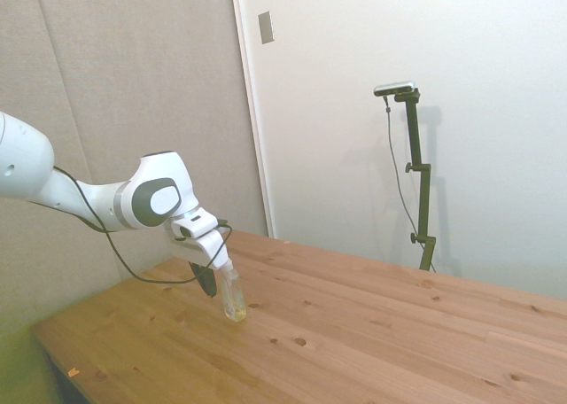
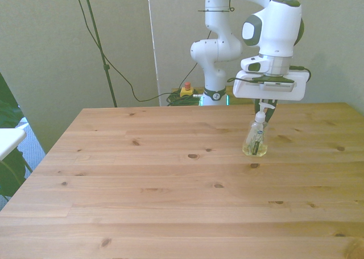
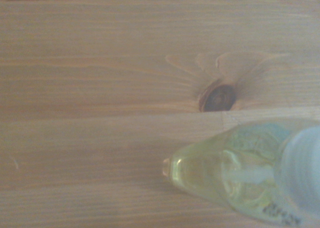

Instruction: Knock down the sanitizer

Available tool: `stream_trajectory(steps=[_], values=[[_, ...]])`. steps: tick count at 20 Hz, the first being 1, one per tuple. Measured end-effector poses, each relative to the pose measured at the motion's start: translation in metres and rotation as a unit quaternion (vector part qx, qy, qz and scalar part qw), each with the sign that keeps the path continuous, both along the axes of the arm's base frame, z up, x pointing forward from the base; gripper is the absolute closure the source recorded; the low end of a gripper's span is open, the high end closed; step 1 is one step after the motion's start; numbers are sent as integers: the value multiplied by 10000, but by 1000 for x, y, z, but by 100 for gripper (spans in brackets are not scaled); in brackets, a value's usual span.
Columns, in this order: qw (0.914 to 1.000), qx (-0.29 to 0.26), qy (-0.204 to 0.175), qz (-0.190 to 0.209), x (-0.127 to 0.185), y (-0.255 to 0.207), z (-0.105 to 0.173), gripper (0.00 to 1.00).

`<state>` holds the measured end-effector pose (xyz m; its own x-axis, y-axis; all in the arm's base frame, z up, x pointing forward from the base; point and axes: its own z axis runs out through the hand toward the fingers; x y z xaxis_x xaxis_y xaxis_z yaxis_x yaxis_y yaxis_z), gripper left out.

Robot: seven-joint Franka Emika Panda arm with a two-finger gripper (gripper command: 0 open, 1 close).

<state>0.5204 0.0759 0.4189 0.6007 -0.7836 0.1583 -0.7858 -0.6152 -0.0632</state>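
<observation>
Stands on the tabletop (image 2: 170,202) toward the front view's right edge and nearer the far edge than the near one: the sanitizer (image 2: 256,138), base on the wood, not yet down. Long axis close to vertical, leaning a little in both the side and front views, white nozzle cap pointing up. Seen nearly end-on from the wrist, cap nearest the lens and yellowish body below it.

Hangs right beside the bottle, the claw, dark fingers at the neck of the bottle; whether apart or together, cannot tell, too small and partly hidden by the white flange.

To topple cleanly: push sideways high up, at cap or neck, not low on the body. Keep the stroke level and short, following the existing lean. Avoid pressing downward, which would only pin the base.
</observation>
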Motion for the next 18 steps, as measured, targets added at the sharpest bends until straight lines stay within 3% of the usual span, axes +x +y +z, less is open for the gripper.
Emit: stream_trajectory(steps=[18], values=[[9973, 56, -351, -642, 89, -37, 9, 100]])
